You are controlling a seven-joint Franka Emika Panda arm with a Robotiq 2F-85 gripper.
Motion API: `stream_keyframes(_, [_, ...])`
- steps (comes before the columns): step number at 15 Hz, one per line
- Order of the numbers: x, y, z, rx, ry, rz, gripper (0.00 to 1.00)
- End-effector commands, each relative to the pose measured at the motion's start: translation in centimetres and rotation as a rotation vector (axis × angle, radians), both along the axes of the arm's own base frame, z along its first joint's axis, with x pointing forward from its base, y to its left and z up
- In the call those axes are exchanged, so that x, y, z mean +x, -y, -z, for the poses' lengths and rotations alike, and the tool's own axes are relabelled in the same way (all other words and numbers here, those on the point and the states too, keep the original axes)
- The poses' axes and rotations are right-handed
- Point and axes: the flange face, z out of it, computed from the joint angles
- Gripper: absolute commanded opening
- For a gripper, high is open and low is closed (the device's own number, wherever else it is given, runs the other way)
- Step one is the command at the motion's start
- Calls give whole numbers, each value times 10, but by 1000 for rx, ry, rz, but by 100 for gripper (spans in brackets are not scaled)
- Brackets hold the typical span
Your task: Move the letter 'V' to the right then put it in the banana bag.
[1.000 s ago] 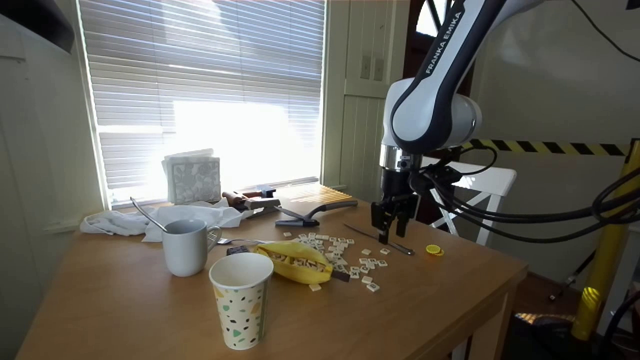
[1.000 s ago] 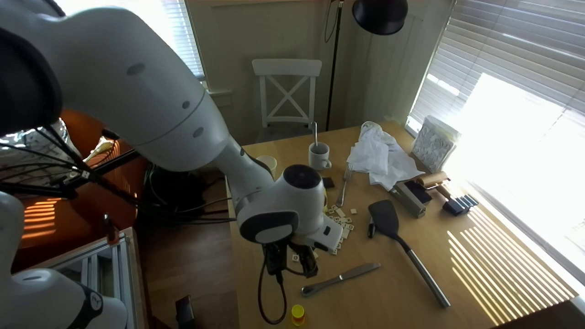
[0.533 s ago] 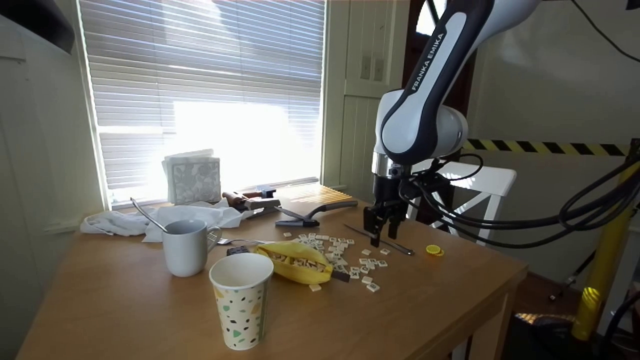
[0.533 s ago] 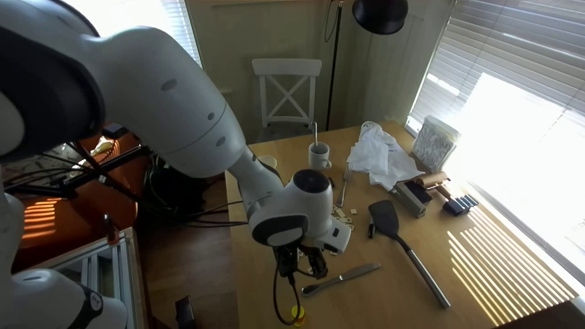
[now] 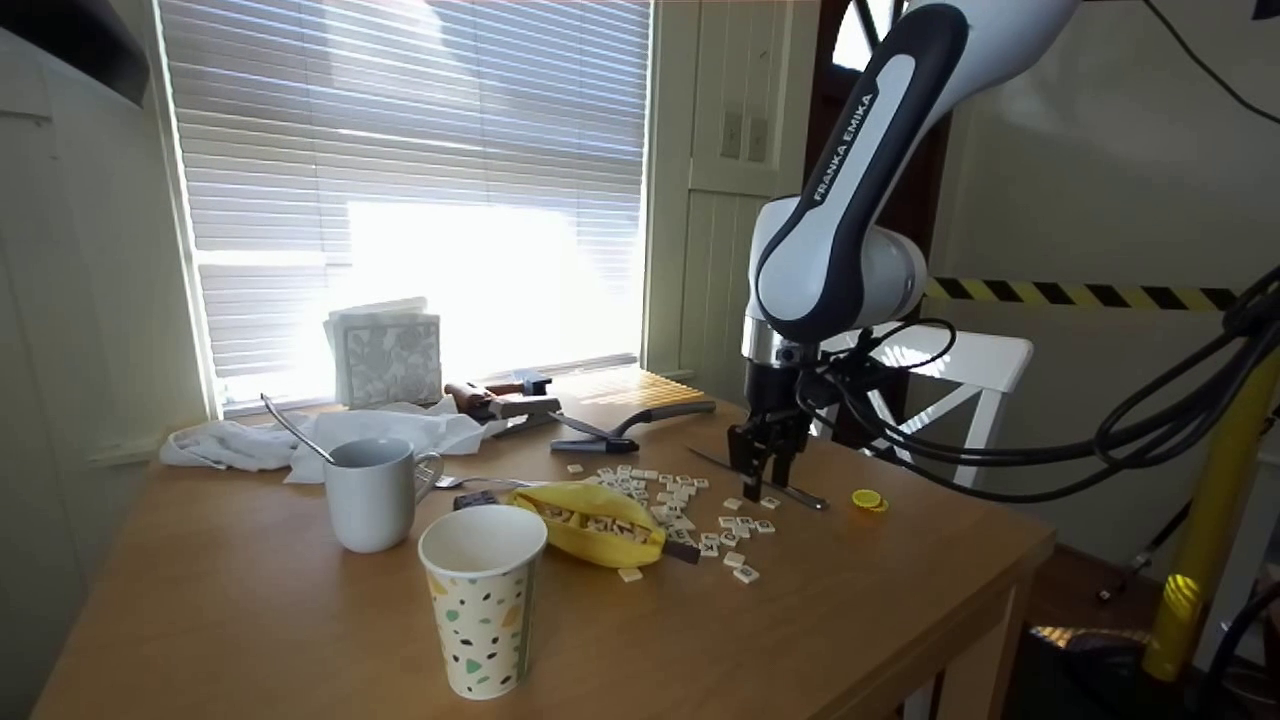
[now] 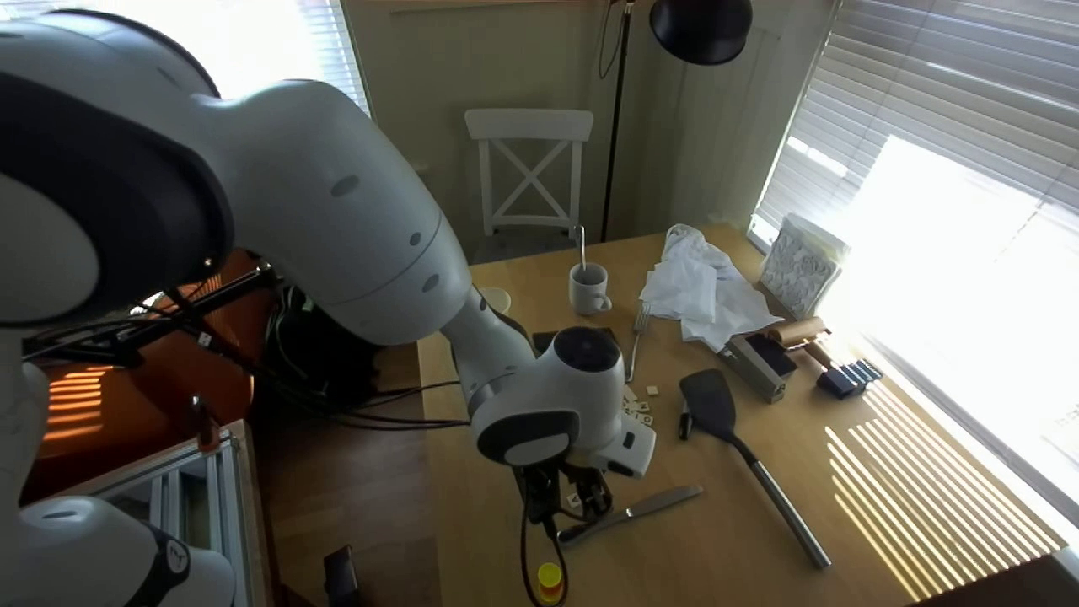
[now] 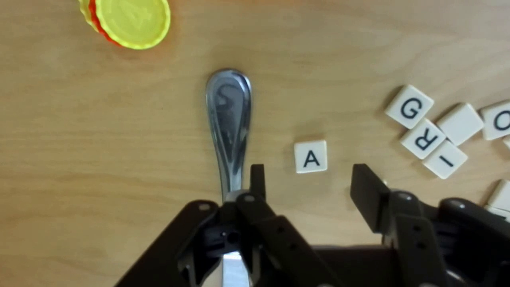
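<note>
In the wrist view, the gripper [image 7: 309, 179] stands with jaws apart, presumably to straddle the 'A' tile [image 7: 310, 156] at twelve o'clock.

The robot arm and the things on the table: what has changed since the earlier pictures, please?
In an exterior view, the robot arm has moved left and down, bringing its open jaws closer to the table. Nothing was visibly taken hold of or let go. The banana bag, paper cup, mug and knife stayed as they were.
</note>
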Motion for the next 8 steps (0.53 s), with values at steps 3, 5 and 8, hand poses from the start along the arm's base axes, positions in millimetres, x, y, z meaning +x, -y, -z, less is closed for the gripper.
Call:
stream_keyframes(3, [4, 2, 10, 44, -20, -34, 43])
stream_keyframes(5, [4, 0, 11, 54, -28, -42, 40])
stream_keyframes(8, [4, 0, 10, 58, -41, -51, 40])
